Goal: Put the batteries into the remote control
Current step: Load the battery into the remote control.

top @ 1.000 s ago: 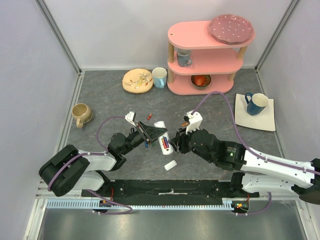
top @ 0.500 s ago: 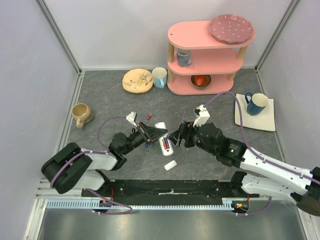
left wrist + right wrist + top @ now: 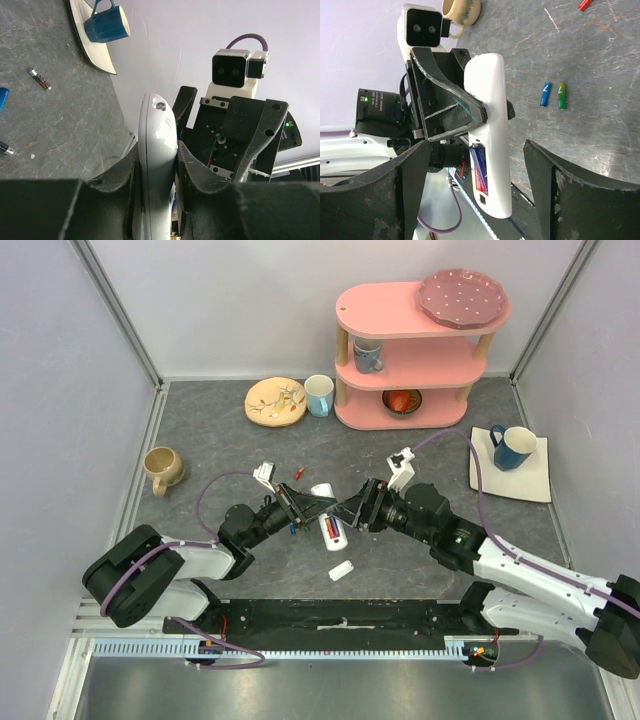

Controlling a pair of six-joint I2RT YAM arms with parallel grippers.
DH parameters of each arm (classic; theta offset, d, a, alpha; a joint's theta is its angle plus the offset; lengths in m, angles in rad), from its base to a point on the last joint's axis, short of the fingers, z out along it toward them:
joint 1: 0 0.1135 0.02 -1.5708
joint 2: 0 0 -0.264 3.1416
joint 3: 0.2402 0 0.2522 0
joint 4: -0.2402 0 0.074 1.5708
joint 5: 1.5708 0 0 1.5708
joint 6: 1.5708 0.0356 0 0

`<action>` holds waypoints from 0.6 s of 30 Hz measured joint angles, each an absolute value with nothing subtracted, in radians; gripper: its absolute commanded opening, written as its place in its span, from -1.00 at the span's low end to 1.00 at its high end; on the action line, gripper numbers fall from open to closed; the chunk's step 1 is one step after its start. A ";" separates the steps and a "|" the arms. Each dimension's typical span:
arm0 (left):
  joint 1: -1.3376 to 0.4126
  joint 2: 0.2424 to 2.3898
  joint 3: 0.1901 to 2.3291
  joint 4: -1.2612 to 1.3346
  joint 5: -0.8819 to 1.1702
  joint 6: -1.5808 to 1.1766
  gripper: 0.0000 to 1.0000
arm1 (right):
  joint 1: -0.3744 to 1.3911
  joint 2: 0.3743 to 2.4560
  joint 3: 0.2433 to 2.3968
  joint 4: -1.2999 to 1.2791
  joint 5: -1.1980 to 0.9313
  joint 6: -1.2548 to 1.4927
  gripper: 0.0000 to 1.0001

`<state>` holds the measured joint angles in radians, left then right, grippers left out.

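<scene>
Left gripper is clamped on the remote. Its fingers press both broad faces, and the remote is held over mid-table. The open bay faces the right arm, with two batteries seated in it, one blue and one red.

Right gripper is spread wide with nothing in it. It has one finger on each side of the remote's free end, and the right wrist view shows gaps on both sides, so there is no contact.

Loose on the table:
- blue battery and green battery lie side by side, near the remote on the left-arm side
- red battery lies farther back, apart from the others
- back cover lies flat near the front edge, apart from the remote

Farther out:
- beige mug at the left
- patterned plate at the back, with the white mug just beside it
- pink shelf beside the white mug, with a purple plate on its top tier
- blue mug on a square plate at the right
</scene>
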<state>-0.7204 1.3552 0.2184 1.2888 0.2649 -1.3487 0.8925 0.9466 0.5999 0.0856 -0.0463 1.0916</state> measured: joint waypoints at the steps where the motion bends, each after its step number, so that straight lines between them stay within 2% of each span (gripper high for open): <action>1: -0.720 1.355 0.219 1.289 0.265 -1.348 -0.97 | 0.892 0.954 0.600 0.096 -0.054 1.094 0.62; 18: -0.720 1.345 0.231 1.289 0.267 -1.345 -0.96 | 0.868 0.994 0.556 0.136 -0.102 1.139 0.55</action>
